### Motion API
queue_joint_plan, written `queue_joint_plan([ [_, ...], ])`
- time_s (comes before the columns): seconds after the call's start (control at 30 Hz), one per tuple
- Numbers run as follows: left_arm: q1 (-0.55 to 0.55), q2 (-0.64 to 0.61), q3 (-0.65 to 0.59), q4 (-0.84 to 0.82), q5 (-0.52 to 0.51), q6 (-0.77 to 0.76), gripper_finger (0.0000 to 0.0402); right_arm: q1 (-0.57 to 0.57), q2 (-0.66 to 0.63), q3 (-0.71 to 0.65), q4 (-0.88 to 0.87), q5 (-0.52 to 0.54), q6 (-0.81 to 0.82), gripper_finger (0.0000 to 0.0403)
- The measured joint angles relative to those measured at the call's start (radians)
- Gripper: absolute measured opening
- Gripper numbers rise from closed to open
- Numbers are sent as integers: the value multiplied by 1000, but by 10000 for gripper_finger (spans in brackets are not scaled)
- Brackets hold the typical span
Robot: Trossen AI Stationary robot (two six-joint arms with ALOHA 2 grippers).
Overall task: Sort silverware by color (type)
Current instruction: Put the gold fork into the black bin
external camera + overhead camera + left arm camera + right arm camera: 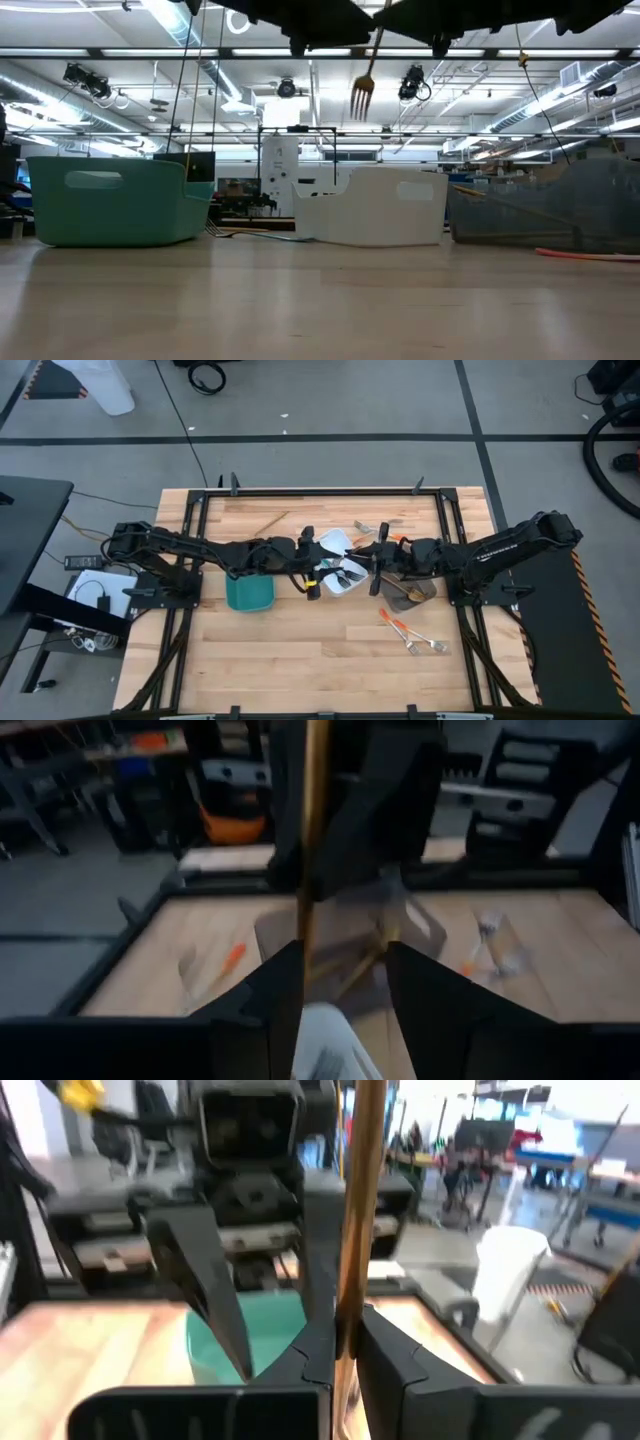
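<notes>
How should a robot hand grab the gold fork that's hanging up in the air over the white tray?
By its thin handle, coming in from the side. The gold fork hangs nearly upright with its tines down, so the straight handle is at the top and easy to pinch. The right hand is shut on that handle, and the left hand is open beside it.

Gold fork (pixel 362 92), teal tray (pixel 115 200), white tray (pixel 375 208), pale wood table (pixel 300 650).
</notes>
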Motion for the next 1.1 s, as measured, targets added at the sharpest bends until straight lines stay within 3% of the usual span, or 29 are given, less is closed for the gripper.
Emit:
queue_joint_plan([
  [0.17,-5,0,0,-141,0,-95,154,-1,0,0,-143,65,63,29],
  [0.33,-10,0,0,-251,0,-163,155,-16,-13,0,-293,44,202,30],
  [0.5,-20,0,0,-288,0,-193,155,-25,-64,0,-423,34,283,30],
  [0.8,-33,0,0,-306,0,-192,155,-27,-244,2,-520,43,289,31],
  [1.1,-32,0,0,-331,0,-192,155,-27,-289,127,-971,51,408,31],
])
